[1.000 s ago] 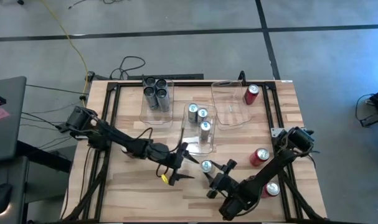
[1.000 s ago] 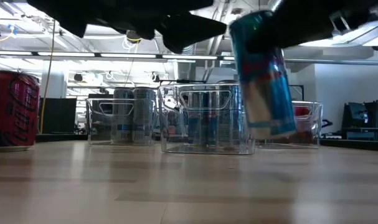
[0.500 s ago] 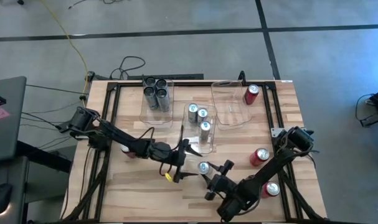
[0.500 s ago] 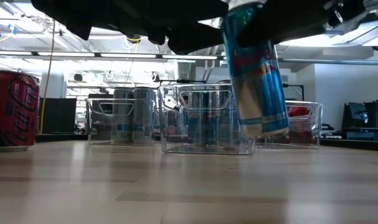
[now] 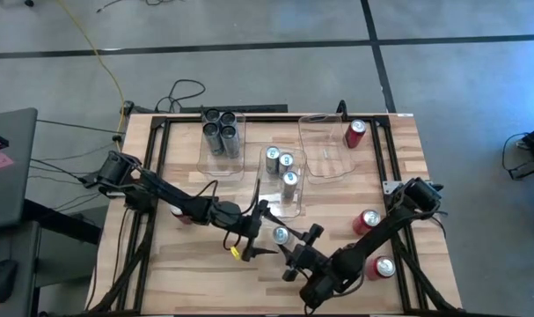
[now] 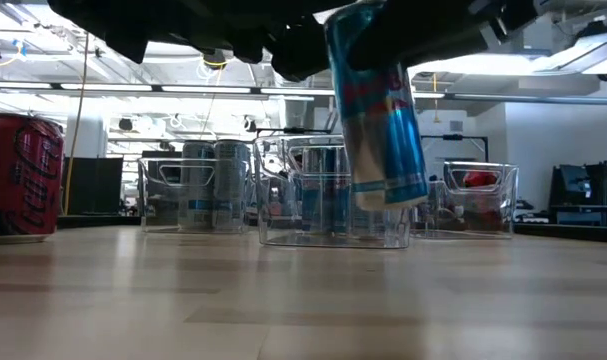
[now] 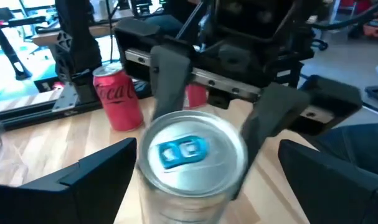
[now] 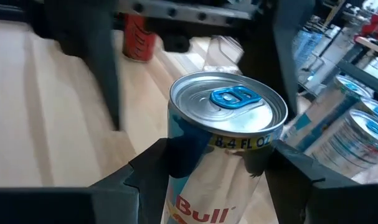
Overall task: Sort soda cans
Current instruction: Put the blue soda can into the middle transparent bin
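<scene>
A silver-blue soda can (image 5: 281, 235) hangs above the middle of the table's near half, and my right gripper (image 5: 290, 244) is shut on it. My left gripper (image 5: 261, 232) stands open at the same can. In the left wrist view its two fingers flank the can top (image 7: 190, 152) with a gap on each side. Dark grey cans (image 5: 221, 132) stand in the left bin, silver-blue cans (image 5: 282, 169) in the middle bin, and one red can (image 5: 354, 133) in the right bin. My right gripper pinches the can's side wall just below the top rim (image 8: 176, 140) between its two fingers (image 8: 152, 167). They reach in from the table's near right, slanting slightly down. The can is lifted clear of the table, top up and tilted, with its lower end (image 6: 388, 190) free.
Loose red cans stand on the table: two at the right (image 5: 366, 222) (image 5: 383, 267) and one by the left arm (image 5: 180, 214), which is large at the left of the low view (image 6: 21, 175). The three clear bins (image 5: 324, 163) line the far half.
My right gripper has carried the silver-blue can a little toward the table's left, closer in between my left gripper's fingers, and slightly up. The can stays tilted and clear of the table.
</scene>
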Available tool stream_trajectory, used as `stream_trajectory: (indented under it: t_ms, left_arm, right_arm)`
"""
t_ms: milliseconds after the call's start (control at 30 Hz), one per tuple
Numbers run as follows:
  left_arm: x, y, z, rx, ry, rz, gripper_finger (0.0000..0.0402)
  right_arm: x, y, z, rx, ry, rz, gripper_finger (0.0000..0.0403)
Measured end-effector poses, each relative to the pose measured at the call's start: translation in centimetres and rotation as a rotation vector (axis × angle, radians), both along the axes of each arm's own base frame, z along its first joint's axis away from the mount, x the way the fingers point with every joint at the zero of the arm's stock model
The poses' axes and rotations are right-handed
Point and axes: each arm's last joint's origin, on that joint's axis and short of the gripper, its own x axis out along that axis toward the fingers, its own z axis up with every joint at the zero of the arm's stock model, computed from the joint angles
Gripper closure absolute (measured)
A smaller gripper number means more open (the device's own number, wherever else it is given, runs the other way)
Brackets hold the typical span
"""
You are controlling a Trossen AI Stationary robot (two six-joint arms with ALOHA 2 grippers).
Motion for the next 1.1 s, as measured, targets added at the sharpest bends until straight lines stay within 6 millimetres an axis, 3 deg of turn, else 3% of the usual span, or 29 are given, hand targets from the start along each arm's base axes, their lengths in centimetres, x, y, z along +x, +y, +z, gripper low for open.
stream_trajectory:
  t_ms: [300, 733, 1100]
  left_arm:
    - [0.07, 0.1, 0.32, -0.009, -0.032, 0.03, 0.003]
    - [0.04, 0.07, 0.19, 0.017, -0.025, 0.028, 0.0134]
    - [0.0, 0.06, 0.33, -0.036, -0.017, 0.033, 0.0146]
  right_arm:
    - [0.72, 0.33, 0.48, -0.004, -0.011, 0.04, 0.0176]
    - [0.88, 0.14, 0.49, 0.0, -0.013, 0.036, 0.017]
    - [0.88, 0.35, 0.6, 0.04, -0.046, 0.031, 0.0168]
